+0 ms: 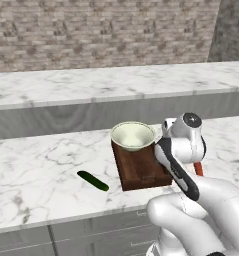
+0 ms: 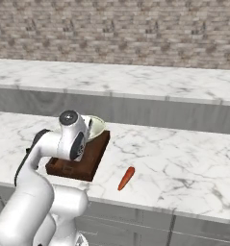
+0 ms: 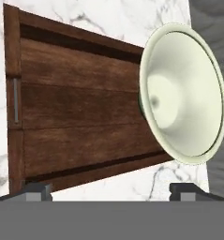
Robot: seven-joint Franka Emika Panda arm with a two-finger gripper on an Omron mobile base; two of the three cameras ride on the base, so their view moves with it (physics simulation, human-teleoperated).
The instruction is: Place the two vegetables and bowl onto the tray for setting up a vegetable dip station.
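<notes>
We see 1 of 3 done: the bowl (image 1: 133, 135) sits on the tray (image 1: 141, 170) below our empty, wide-apart gripper (image 3: 111, 191), cucumber (image 1: 92, 180) and carrot (image 2: 126, 178) remaining on the counter (image 1: 36, 165) to either side.

No legible text, labels, brands, numbers or signs anywhere in the three views.
</notes>
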